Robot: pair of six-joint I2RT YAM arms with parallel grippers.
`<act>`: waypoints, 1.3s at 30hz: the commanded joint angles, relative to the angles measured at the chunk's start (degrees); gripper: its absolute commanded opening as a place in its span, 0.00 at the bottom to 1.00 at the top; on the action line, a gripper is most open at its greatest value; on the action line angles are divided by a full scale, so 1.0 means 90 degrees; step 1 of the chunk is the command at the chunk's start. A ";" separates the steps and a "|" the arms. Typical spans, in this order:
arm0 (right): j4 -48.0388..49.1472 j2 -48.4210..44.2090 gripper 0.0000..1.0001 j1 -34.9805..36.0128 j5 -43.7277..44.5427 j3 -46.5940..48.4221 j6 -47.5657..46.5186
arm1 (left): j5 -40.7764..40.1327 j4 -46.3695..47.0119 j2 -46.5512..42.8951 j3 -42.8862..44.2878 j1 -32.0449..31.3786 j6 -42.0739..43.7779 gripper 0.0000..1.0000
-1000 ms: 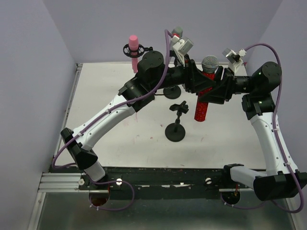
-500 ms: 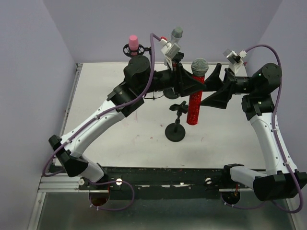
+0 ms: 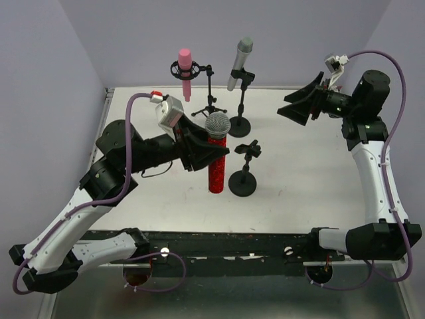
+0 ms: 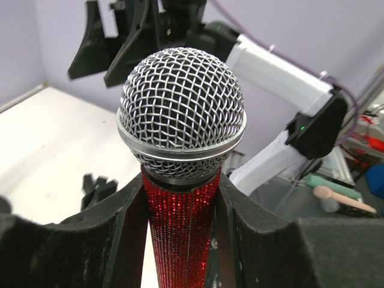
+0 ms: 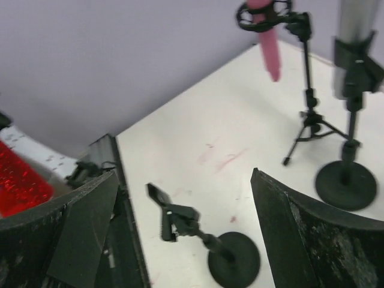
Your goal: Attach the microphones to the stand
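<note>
The red mic (image 4: 182,120) ran off the bottom edge below the left gripper's (image 4: 180,180) jaws. Beyond them, the empty clip (image 4: 96,187) was half hidden behind one jaw, and the right gripper (image 4: 89,75) was cut by the top edge. Outside the right jaws, the red mic was a blurred patch clipped by the left edge; ahead, the pink mic (image 5: 268,45) and silver mic (image 5: 354,24) lost their heads to the top edge.

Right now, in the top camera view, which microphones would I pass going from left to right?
pink microphone → red microphone → silver-grey microphone
</note>
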 commanded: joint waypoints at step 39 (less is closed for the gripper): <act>-0.4792 0.0981 1.00 0.1821 0.0427 -0.0331 -0.8420 | -0.1340 -0.0268 -0.2016 -0.2744 0.0083 0.0615 0.00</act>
